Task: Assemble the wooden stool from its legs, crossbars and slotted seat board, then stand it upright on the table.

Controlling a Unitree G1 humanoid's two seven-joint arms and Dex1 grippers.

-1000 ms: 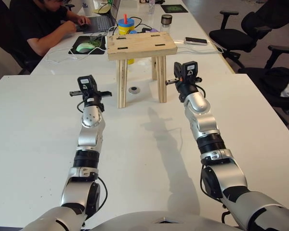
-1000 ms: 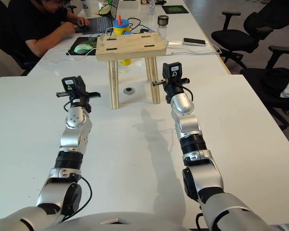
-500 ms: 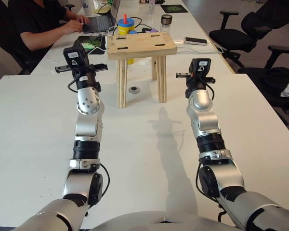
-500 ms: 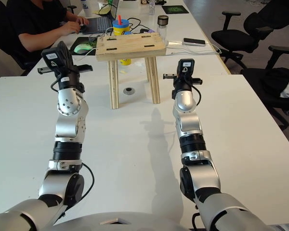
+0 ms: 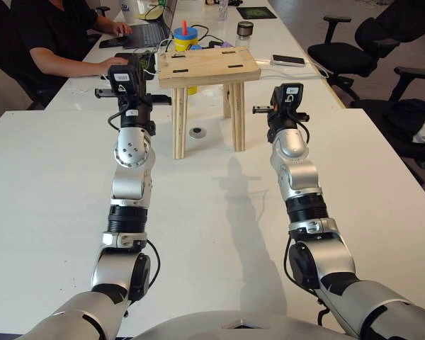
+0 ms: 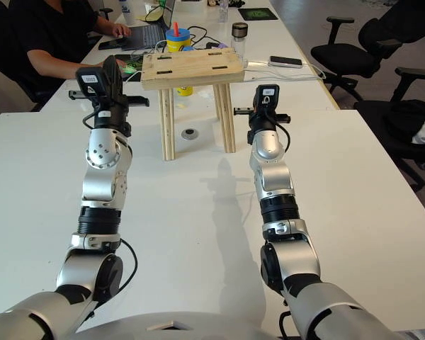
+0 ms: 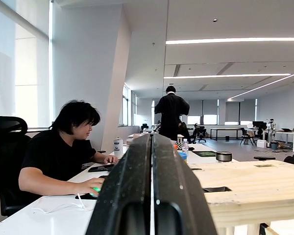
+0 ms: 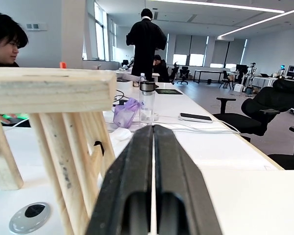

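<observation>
The wooden stool (image 5: 209,67) stands upright at the far side of the white table (image 5: 212,234), slotted seat on top, legs (image 5: 178,124) down. My left gripper (image 5: 131,95) is raised beside the seat's left edge, shut and holding nothing. Its closed fingers (image 7: 151,196) point past the seat board (image 7: 245,188). My right gripper (image 5: 285,106) hovers just right of the stool's right legs (image 5: 237,117), also shut and holding nothing. Its fingers (image 8: 153,181) lie alongside the stool's legs (image 8: 63,161) without touching them.
A round metal grommet (image 5: 197,132) sits in the table under the stool. Behind it another table holds a laptop (image 5: 145,32), a cup (image 5: 184,37), a jar (image 5: 244,30) and a phone (image 5: 288,59), with a person seated there. Office chairs (image 5: 343,42) stand to the right.
Both arms have moved. The left gripper rose to seat height, then shifted toward the stool. The right gripper drew slightly away from the leg. The stool stayed put.
</observation>
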